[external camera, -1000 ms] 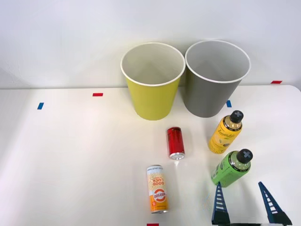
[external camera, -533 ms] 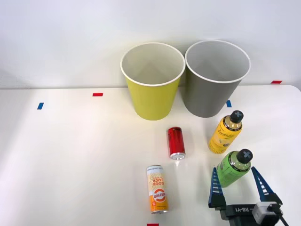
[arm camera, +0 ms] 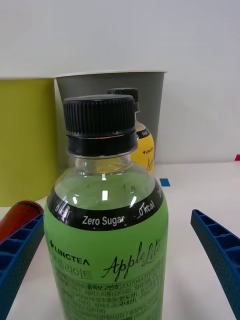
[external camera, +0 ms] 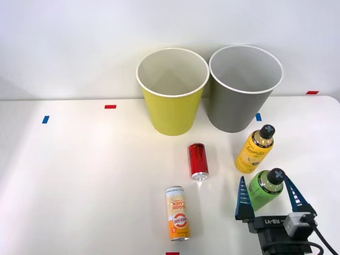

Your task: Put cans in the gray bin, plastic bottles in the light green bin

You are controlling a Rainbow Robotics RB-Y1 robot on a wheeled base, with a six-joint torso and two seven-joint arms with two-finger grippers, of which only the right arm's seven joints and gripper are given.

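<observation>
My pincer (external camera: 265,194), low on the right of the frame, is wide open and holds nothing; the green bottle (external camera: 264,188) stands upright between its fingers (arm camera: 217,250).

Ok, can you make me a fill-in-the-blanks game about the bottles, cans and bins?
1. The right gripper has its open jaws on either side of the bottle with the ____ label.
2. The red can is lying ____ on the table.
3. The gray bin stands beside the ____ bin.

Missing words: green; down; light green
</observation>
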